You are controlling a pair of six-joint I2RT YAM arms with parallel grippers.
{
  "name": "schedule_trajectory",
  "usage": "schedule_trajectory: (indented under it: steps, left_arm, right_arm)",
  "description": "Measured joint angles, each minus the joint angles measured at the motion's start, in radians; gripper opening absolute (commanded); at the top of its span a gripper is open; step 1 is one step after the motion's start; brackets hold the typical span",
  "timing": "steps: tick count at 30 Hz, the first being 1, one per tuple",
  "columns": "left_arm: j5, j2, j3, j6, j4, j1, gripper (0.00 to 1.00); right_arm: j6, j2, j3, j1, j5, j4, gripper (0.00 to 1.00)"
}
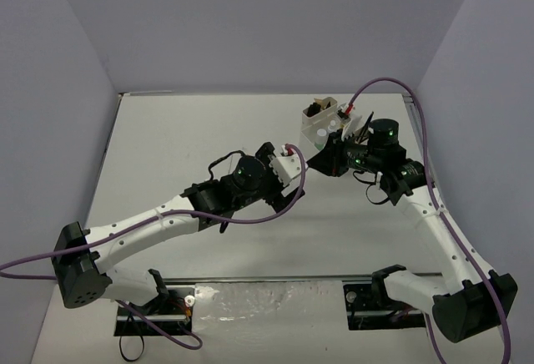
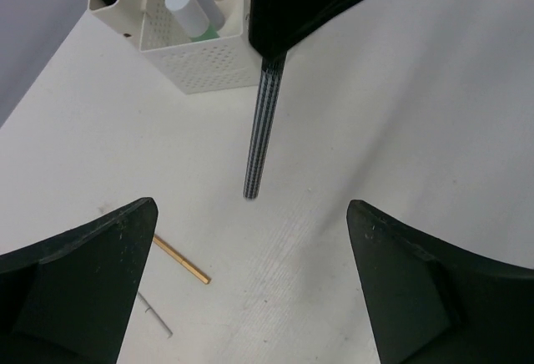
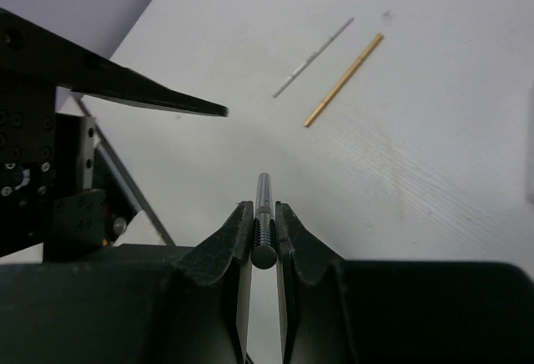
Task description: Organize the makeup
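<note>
Table: sorting partly done. Box: bottles already inside. Left gripper: spread wide, empty. Right gripper: clamped on dark pencil, held near box, not yet stowed. Gold pencil, thin grey stick: loose on table, to be collected.

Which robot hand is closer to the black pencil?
Right. The right gripper pinches the black pencil; the left gripper is open by its free end, not touching.
</note>
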Motion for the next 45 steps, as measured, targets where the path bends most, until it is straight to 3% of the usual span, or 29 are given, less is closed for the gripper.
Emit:
schedule_trajectory:
  steps: [6, 14, 26, 35, 40, 45]
  left_arm:
    - [-0.093, -0.026, -0.023, -0.102, -0.04, 0.04, 0.97]
    - [-0.156, -0.103, -0.088, -0.328, -0.216, 0.25, 0.97]
    - [-0.156, -0.272, -0.211, -0.47, -0.391, 0.364, 0.97]
    - [-0.136, -0.264, -0.219, -0.507, -0.405, 0.392, 0.97]
    - [-0.117, -0.239, -0.219, -0.52, -0.409, 0.407, 0.97]
    - [-0.097, -0.201, -0.218, -0.54, -0.409, 0.439, 0.97]
  right_arm:
    - [-0.036, 0.017, 0.089, 0.001, 0.324, -0.071, 0.0]
    - [-0.062, 0.106, 0.172, -0.016, 0.694, -0.105, 0.0]
    - [-0.066, 0.258, 0.19, -0.14, 0.766, -0.1, 0.0]
    - [-0.064, 0.368, 0.191, -0.159, 0.725, -0.062, 0.0]
    - [-0.063, 0.43, 0.191, -0.16, 0.712, -0.059, 0.14]
    - [-0.062, 0.441, 0.192, -0.16, 0.714, -0.056, 0.41]
